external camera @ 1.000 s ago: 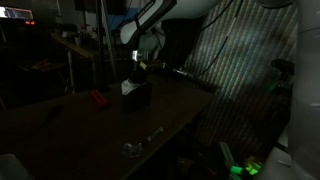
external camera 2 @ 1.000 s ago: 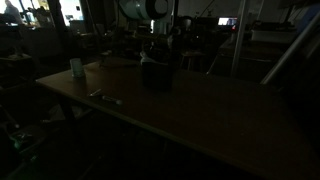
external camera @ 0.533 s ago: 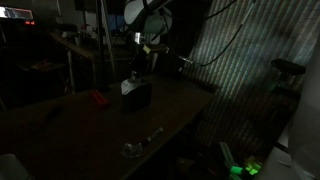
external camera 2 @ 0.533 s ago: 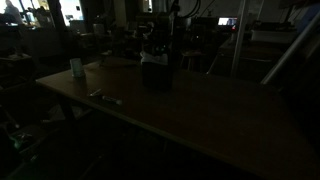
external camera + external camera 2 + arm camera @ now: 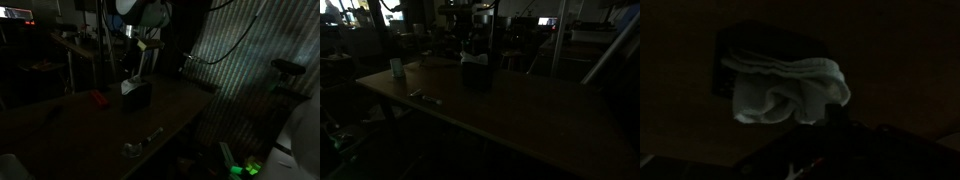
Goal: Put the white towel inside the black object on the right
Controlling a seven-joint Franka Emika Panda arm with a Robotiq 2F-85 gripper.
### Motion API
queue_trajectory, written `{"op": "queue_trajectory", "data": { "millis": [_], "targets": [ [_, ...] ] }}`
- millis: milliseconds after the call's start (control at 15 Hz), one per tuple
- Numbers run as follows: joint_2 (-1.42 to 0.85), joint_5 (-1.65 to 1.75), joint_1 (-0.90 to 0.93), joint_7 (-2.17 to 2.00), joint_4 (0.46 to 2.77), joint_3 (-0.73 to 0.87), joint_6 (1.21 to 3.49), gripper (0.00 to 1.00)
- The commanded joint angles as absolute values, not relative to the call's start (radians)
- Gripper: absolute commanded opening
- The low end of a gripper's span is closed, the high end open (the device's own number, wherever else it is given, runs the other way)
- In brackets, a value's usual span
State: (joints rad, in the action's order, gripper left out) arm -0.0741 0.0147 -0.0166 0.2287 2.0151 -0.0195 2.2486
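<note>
The white towel [image 5: 790, 92] lies bunched in the top of the black object [image 5: 758, 50], with folds hanging over its rim. Both exterior views show the towel [image 5: 128, 86] [image 5: 472, 58] on the black object [image 5: 138, 97] [image 5: 476, 74], which stands on the table. My gripper [image 5: 146, 46] [image 5: 470, 24] hangs well above it and holds nothing. In the wrist view only a dark finger tip [image 5: 834, 118] shows below the towel, and the scene is too dark to read the jaws.
A red thing [image 5: 97, 98] lies on the table beside the black object. A small shiny item [image 5: 134, 148] [image 5: 423, 97] lies near the table edge. A pale cup [image 5: 396, 67] stands at one corner. Poles and clutter stand behind the table.
The arm has risen straight up away from the black object. The towel stays on the object and has not moved.
</note>
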Motion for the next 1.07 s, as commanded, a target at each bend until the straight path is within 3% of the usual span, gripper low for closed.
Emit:
{"op": "queue_trajectory", "data": {
  "millis": [0,67,133,267,667,933,1000],
  "targets": [
    [-0.008,0.051,0.025,0.221,2.104,-0.046,2.31,0.03],
    [-0.002,0.06,0.034,0.22,2.117,-0.053,2.319,0.12],
    [0.002,0.08,0.043,0.217,2.129,-0.058,2.327,0.29],
    [0.009,0.113,0.055,0.217,2.149,-0.066,2.341,0.36],
    [0.016,0.196,0.068,0.213,2.172,-0.07,2.369,0.81],
    [0.009,0.238,0.069,0.215,2.163,-0.07,2.374,0.89],
    [0.005,0.249,0.069,0.223,2.161,-0.07,2.377,0.85]
  ]
}}
